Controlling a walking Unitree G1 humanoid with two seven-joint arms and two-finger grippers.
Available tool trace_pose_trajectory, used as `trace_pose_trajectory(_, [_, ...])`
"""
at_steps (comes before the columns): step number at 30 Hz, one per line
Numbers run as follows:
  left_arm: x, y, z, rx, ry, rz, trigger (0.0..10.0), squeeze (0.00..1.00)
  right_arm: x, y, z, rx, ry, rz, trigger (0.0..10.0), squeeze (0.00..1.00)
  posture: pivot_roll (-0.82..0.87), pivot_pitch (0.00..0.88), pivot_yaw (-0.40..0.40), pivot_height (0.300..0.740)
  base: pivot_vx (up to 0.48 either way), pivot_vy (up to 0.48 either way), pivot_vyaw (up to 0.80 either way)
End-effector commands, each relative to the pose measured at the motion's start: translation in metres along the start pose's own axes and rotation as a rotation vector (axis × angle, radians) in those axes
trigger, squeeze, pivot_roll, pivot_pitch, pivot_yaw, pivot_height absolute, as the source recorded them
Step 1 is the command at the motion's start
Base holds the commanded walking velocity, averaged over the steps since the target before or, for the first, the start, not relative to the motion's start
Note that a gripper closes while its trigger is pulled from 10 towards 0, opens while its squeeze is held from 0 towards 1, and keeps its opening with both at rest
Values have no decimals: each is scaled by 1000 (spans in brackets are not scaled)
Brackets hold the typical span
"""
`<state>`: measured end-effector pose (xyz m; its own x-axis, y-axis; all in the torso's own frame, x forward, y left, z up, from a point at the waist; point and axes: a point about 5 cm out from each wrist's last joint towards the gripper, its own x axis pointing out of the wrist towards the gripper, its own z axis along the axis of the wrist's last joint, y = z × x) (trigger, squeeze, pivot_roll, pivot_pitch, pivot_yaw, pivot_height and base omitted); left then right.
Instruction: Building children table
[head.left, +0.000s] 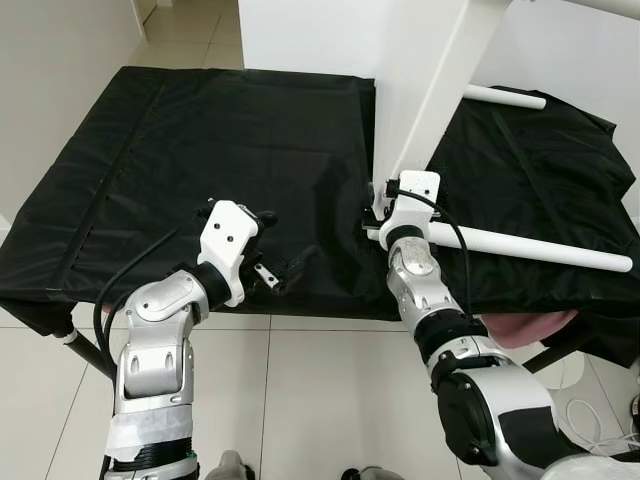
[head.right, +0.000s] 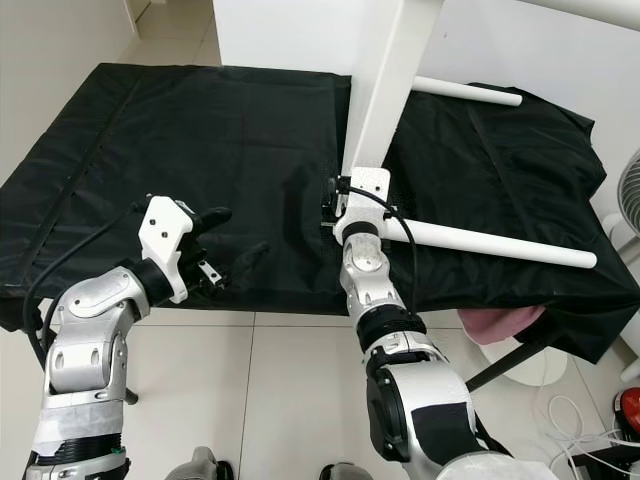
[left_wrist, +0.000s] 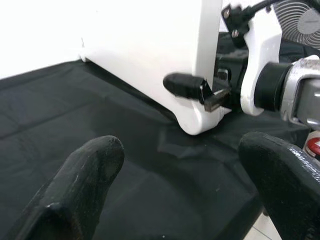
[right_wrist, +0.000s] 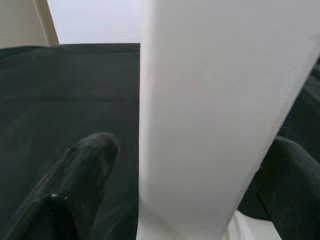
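the white tabletop panel (head.right: 385, 85) stands on edge on the black cloth (head.right: 200, 130), its lower corner between the fingers of the right gripper (head.right: 338, 210), which is open around it; in the right wrist view one black finger (right_wrist: 82, 175) sits on each side of the panel. two white legs lie beyond and to the right of that gripper: one leg (head.right: 500, 243) just beside it, the second leg (head.right: 465, 92) farther off. the right arm reaches forward, wrist bent upward. the left gripper (head.right: 225, 245) hovers low over the cloth, well left of the panel, fingers spread and empty, elbow bent.
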<state>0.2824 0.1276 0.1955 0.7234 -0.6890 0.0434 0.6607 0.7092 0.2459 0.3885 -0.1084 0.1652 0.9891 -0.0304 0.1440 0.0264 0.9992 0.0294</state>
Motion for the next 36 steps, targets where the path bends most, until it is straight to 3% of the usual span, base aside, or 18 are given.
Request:
trace_pose_trajectory(1, [-6, 17, -3, -10, 24, 357, 10000, 0, 4, -3, 4, 17, -3, -12, 10000, 0, 125, 99, -13, 740, 0, 0, 0])
trace_pose_trajectory(8, [-4, 18, 3, -6, 18, 356, 10000, 0, 9, 0, 10, 17, -11, -12, 10000, 0, 126, 118, -6, 740, 0, 0, 0])
trace_pose_trajectory(18, [13, 28, 16, -1, -23, 351, 10000, 0, 17, 5, 28, 3, -70, 4, 10000, 0, 102, 165, -10, 740, 0, 0, 0])
trace_pose_trajectory(25, [11, 28, 10, -32, -38, 374, 10000, 0, -4, 1, 10, -43, -139, 30, 10000, 0, 58, 126, -21, 740, 0, 0, 0])
trace_pose_trajectory(31, [12, 29, 8, -36, -34, 377, 10000, 0, -6, -1, 8, -48, -150, 30, 10000, 0, 50, 108, -24, 740, 0, 0, 0])
trace_pose_trajectory(36, [13, 32, 1, -32, -38, 392, 10000, 0, -16, -17, 6, -58, -203, 14, 10000, 0, 30, 63, -22, 740, 0, 0, 0])
